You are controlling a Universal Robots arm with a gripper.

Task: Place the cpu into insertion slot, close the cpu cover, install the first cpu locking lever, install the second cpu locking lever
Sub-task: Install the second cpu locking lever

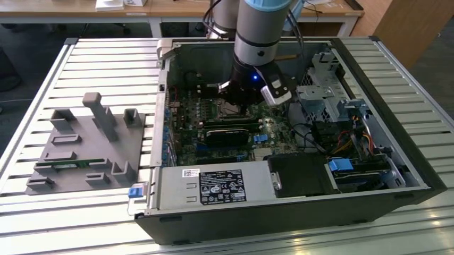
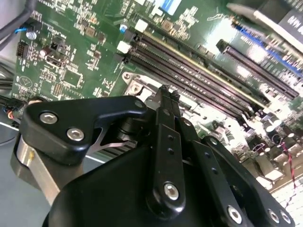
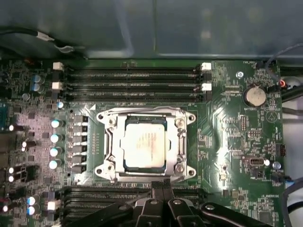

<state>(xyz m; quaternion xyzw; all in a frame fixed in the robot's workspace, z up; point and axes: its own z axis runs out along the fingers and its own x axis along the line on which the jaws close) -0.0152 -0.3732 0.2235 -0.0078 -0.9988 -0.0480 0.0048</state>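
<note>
In the first wrist view the cpu lies seated in its socket on the green motherboard with the cpu cover folded flat around it, while the black claw, fingers pressed together and gripping nothing, hangs just beside the socket's edge.

The cpu lies in its socket, cpu cover around it.

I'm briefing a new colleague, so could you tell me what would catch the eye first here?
The arm reaching down into the open computer case stands out in the exterior view. In the first wrist view, the silver cpu sits in its socket with the cpu cover framing it, and the gripper hovers beside it.
</note>
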